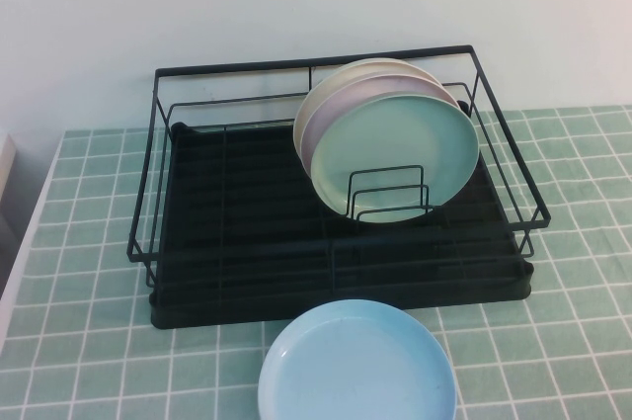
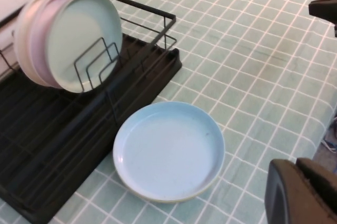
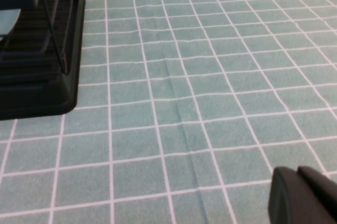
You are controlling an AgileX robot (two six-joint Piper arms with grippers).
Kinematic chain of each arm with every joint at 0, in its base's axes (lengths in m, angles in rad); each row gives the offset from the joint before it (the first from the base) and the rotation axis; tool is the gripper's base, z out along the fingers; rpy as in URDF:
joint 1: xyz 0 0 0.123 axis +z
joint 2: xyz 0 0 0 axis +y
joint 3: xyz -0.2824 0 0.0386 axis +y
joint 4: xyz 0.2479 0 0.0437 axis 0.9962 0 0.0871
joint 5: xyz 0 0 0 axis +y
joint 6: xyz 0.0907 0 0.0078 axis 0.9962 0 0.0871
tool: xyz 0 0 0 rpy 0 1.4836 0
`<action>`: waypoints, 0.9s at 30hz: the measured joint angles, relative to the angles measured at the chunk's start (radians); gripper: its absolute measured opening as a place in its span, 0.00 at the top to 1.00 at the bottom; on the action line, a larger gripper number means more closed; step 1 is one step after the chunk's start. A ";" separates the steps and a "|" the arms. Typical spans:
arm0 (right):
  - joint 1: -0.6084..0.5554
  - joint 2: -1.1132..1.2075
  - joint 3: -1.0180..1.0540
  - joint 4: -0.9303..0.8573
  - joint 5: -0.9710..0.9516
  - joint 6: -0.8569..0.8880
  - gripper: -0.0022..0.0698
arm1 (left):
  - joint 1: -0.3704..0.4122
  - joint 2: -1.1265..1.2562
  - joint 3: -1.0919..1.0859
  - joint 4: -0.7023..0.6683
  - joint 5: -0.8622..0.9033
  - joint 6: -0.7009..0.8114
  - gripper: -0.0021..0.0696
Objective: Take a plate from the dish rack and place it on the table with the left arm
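Neither hand is seen in the high view. Only a dark edge of the left hand [image 2: 300,192] is caught in its wrist view, above the counter [image 1: 89,341] beside the plate [image 1: 356,363]; whether it is spread or pressed together cannot be told. The same holds for the right hand [image 3: 303,197], over bare tiles.

No writing is seen. The dish rack [image 1: 247,242] is set mid-counter; a mint-green plate [image 1: 400,158], a pink one and a cream one are propped upright inside. The light blue plate is laid flat on the counter, just before the rack's front edge.
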 joint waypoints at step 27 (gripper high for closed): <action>0.000 0.000 0.000 0.000 0.000 0.000 0.97 | 0.258 -0.422 0.723 0.232 -0.824 -0.021 0.97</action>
